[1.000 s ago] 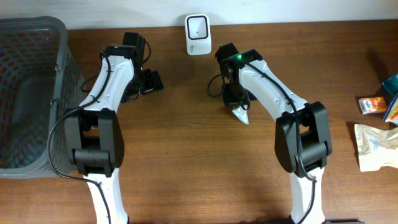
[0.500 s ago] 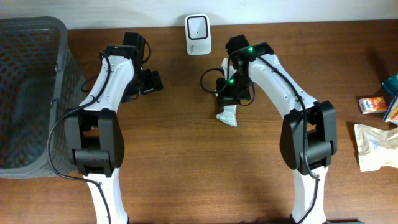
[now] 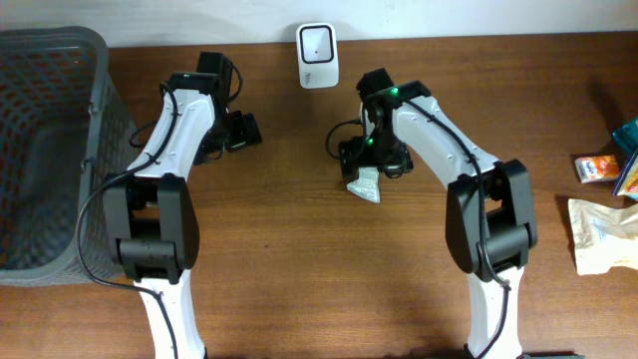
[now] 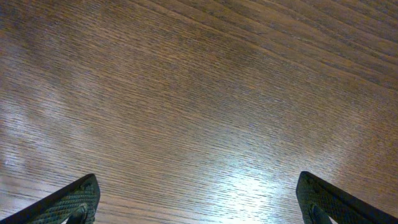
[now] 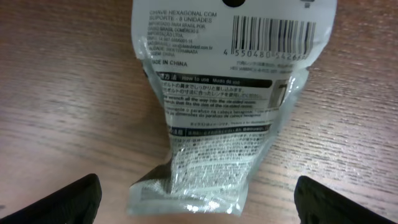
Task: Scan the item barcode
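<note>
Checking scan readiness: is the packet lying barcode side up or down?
Up: the packet lies on the table, barcode showing in the right wrist view.

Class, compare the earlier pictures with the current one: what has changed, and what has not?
The right gripper moved the packet leftward over the table, then opened and let it go. The packet now lies on the table, barcode up. The left gripper, scanner and basket stayed put.
</note>
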`<state>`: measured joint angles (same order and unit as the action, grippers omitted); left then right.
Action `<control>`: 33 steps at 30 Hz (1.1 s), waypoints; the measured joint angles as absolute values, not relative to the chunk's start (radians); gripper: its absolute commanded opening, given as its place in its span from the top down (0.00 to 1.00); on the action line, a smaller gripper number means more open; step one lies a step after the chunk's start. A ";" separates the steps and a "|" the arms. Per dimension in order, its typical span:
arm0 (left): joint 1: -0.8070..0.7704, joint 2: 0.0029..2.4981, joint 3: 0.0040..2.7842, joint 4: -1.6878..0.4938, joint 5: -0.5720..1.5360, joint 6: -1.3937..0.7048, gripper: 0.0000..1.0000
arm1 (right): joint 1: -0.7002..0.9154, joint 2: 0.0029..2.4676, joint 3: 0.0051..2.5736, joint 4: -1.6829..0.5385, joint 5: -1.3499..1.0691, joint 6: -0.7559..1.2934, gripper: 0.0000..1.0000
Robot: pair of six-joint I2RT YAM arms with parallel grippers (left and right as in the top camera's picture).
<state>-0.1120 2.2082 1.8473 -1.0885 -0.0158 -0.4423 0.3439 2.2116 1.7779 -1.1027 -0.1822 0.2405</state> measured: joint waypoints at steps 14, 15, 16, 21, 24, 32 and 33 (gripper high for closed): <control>-0.112 2.208 1.847 -1.089 -0.016 -0.442 0.01 | 0.376 2.212 1.665 -0.955 -0.014 0.345 0.51; -0.112 2.208 1.847 -1.089 -0.016 -0.442 0.01 | 0.376 2.212 1.665 -0.954 -0.014 0.351 0.55; -0.112 2.208 1.847 -1.089 -0.016 -0.442 0.01 | 0.376 2.212 1.665 -0.953 -0.011 0.359 0.57; -0.112 2.208 1.847 -1.089 -0.016 -0.442 0.01 | 0.376 2.211 1.666 -0.957 -0.007 0.366 0.67; -0.112 2.208 1.847 -1.089 -0.016 -0.442 0.01 | 0.376 2.211 1.676 -0.975 -0.007 0.367 0.68; -0.112 2.208 1.847 -1.089 -0.016 -0.442 0.01 | 0.376 2.212 1.695 -1.019 -0.070 0.367 0.69; -0.112 2.208 1.847 -1.089 -0.016 -0.442 0.01 | 0.376 2.212 1.706 -1.027 -0.088 0.367 0.70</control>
